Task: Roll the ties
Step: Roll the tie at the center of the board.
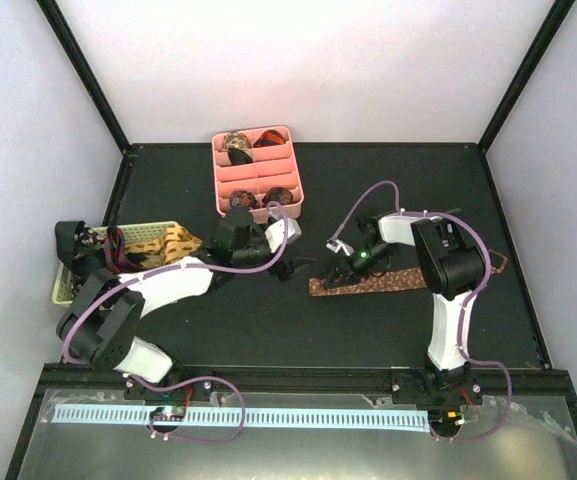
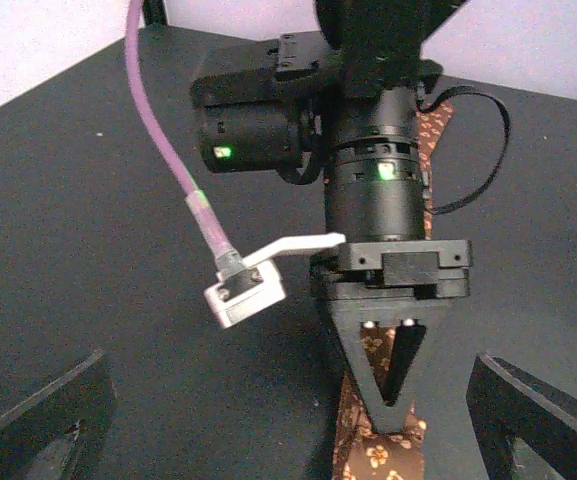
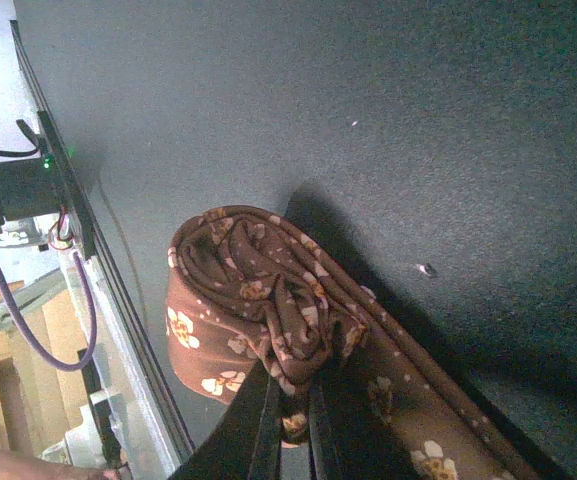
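A brown flowered tie [image 1: 393,281] lies flat on the black table, right of centre. Its left end is loosely rolled [image 3: 253,300], and my right gripper [image 3: 293,425] is shut on that roll's inner folds. In the left wrist view the right gripper [image 2: 398,415] points toward the camera, pinching the tie [image 2: 383,455]. My left gripper [image 1: 290,267] hangs open just left of the tie's rolled end; its fingers [image 2: 38,415] are spread wide with nothing between them. Small rolled ties [image 1: 278,195] sit in the pink tray [image 1: 218,180]. More unrolled ties [image 1: 180,240] drape over the pale basket [image 1: 148,235].
The pink divided tray stands at the back centre, the woven basket at the left edge beside the left arm. Purple cables loop off both arms [image 1: 368,195]. A white cable connector [image 2: 243,290] hangs near the right wrist. Black frame posts and pale walls enclose the table.
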Robot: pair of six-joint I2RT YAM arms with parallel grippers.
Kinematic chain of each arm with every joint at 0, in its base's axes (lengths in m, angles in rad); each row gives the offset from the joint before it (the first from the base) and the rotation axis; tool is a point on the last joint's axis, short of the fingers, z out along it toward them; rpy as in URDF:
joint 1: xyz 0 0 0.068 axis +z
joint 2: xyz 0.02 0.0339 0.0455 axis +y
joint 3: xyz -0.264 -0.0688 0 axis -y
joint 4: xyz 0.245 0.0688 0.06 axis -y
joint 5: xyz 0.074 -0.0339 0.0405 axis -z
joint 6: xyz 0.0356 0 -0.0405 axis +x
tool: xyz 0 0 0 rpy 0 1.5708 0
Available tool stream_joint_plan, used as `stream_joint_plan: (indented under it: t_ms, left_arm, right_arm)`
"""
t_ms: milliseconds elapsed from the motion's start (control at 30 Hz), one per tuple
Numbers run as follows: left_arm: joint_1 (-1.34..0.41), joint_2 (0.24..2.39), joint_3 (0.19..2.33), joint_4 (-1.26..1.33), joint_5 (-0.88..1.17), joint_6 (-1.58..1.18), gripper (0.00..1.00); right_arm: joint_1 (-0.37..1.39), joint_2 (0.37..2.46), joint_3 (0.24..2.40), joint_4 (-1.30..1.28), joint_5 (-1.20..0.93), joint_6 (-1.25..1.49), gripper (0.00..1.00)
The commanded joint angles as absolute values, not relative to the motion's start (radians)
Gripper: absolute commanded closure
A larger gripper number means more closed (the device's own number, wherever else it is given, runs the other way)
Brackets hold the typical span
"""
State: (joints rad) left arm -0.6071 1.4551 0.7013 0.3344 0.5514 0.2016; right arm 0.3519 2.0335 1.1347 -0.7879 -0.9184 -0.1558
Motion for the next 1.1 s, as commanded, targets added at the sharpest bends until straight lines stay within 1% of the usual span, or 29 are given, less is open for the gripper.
stream_joint_plan:
  t_ms: [0, 133, 233, 367, 533, 633, 700, 733, 800, 833, 867, 967, 1000, 1067]
  left_arm:
    - [-0.6, 1.495, 0.706, 0.298, 0.609, 0.166, 0.01]
    - [-0.641, 1.539, 0.567, 0.564, 0.576, 0.284, 0.01]
    - [-0.643, 1.661, 0.563, 0.666, 0.626, 0.325, 0.01]
    - [-0.642, 1.809, 0.585, 0.794, 0.648, 0.392, 0.1]
    - [-0.644, 1.899, 0.633, 0.82, 0.771, 0.432, 0.18]
    - [-0.648, 1.963, 0.657, 0.877, 0.795, 0.405, 0.21]
    - [-0.648, 1.998, 0.662, 0.93, 0.803, 0.386, 0.25]
    - [-0.649, 2.008, 0.668, 0.927, 0.808, 0.395, 0.27]
    - [-0.652, 2.024, 0.691, 0.878, 0.804, 0.418, 0.36]
    - [-0.653, 2.031, 0.698, 0.866, 0.797, 0.421, 0.39]
    - [-0.655, 2.035, 0.705, 0.853, 0.788, 0.425, 0.41]
    - [-0.661, 2.039, 0.702, 0.804, 0.776, 0.464, 0.41]
    - [-0.663, 2.035, 0.695, 0.789, 0.77, 0.477, 0.42]
    - [-0.662, 2.019, 0.671, 0.76, 0.774, 0.495, 0.49]
  right_arm:
    - [0.354, 2.04, 1.124, -0.763, -0.788, -0.19, 0.98]
    - [0.354, 2.05, 1.137, -0.784, -0.805, -0.217, 0.98]
    - [0.356, 2.079, 1.161, -0.797, -0.808, -0.226, 0.98]
    - [0.359, 2.077, 1.173, -0.796, -0.81, -0.229, 0.99]
    - [0.359, 2.09, 1.214, -0.823, -0.8, -0.252, 0.98]
    - [0.36, 2.108, 1.253, -0.864, -0.8, -0.278, 0.98]
    - [0.359, 2.109, 1.27, -0.894, -0.793, -0.302, 0.98]
    - [0.358, 2.108, 1.274, -0.906, -0.794, -0.314, 0.98]
    - [0.359, 2.106, 1.272, -0.917, -0.806, -0.324, 0.98]
    - [0.359, 2.107, 1.27, -0.92, -0.816, -0.323, 0.98]
    - [0.359, 2.106, 1.265, -0.917, -0.829, -0.318, 0.98]
    - [0.367, 2.098, 1.237, -0.874, -0.866, -0.287, 0.98]
    - [0.374, 2.097, 1.228, -0.865, -0.872, -0.278, 0.98]
    - [0.389, 2.085, 1.198, -0.83, -0.882, -0.242, 0.98]
